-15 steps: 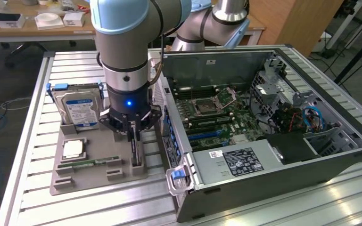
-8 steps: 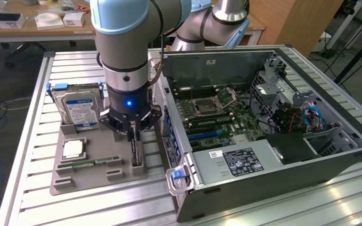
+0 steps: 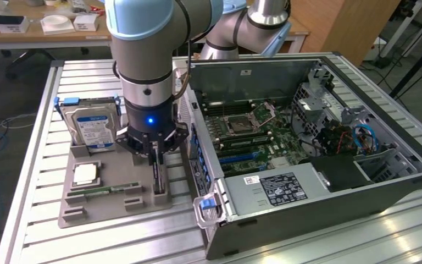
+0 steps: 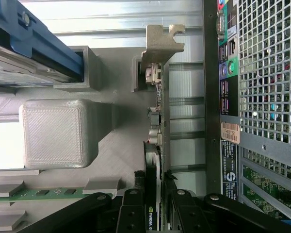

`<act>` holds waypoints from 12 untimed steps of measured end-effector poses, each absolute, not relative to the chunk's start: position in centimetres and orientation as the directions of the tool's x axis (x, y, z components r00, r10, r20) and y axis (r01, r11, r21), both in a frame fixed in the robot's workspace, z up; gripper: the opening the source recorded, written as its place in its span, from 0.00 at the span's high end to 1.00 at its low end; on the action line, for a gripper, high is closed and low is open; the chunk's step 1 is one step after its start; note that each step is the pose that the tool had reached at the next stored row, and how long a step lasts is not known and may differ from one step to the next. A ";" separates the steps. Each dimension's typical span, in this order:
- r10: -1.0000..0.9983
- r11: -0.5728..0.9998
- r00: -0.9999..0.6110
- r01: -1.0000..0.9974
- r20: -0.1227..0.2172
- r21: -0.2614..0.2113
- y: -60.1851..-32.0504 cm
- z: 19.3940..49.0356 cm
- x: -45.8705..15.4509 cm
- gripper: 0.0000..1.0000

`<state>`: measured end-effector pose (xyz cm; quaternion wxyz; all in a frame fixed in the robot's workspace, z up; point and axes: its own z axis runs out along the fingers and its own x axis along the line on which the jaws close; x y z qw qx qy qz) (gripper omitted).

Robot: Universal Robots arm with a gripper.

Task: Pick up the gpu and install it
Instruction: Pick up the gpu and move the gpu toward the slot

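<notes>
In the exterior view, a slatted metal table carried an open computer case and a grey holder. The claw pinched the gpu, which stood upright in the holder's slot. A cluttered wooden table stood behind.

In the wrist view, the claw gripped the gpu from both sides, with the holder and the case flanking the card.

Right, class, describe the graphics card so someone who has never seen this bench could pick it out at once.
Start at the open computer case; beside it, on the exterior view's left, sits a grey tray. The graphics card stands on edge in the tray's slot nearest the case, under the gripper. Unlike the blue-labelled hard drive, it is thin and black with a pale metal bracket.
</notes>
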<state>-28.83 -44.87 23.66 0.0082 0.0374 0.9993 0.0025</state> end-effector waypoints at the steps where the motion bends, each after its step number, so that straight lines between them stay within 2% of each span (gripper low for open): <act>1: 0.075 0.997 -0.997 0.075 -0.016 0.006 -44.9 23.7 -28.8 0.74; 12: 0.075 0.997 -0.997 0.075 -0.016 0.006 -44.9 24.9 -28.8 0.74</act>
